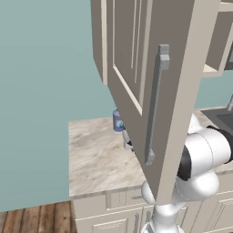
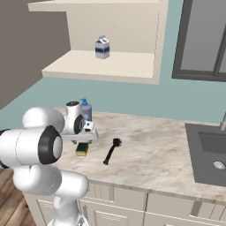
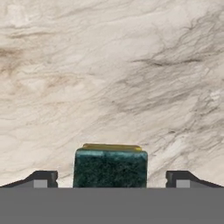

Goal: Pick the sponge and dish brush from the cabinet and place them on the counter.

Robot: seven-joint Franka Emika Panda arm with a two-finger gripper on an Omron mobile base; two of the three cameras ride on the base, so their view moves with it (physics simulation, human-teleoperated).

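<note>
My gripper [image 3: 110, 177]: jaws spread wide, pointing down at the counter, holding nothing; one dark square fingertip [image 3: 43, 178] shows on either side of the sponge, each apart from it.
My arm: bent low over the counter's left part, wrist reaching forward under the open shelves; white rounded shells, dark joint rings.
Sponge [image 2: 82, 149]: lying flat on the counter just below my hand; blocky, dark green scouring top, yellow layer beneath.
Dish brush [image 2: 111, 151]: lying on the counter just right of the sponge, apart from it; black, slim straight handle, bristled head at the far end.
Counter [image 2: 159, 154]: flat slab, beige-grey marbled veining, thin edge.
Soap bottle [image 2: 86, 109]: blue, upright, behind my wrist.
Cabinet [image 1: 150, 86]: beige, raised-panel door swung open, long grey bar handle.
Carton [image 2: 102, 47]: white and blue, upright on the lower shelf.
</note>
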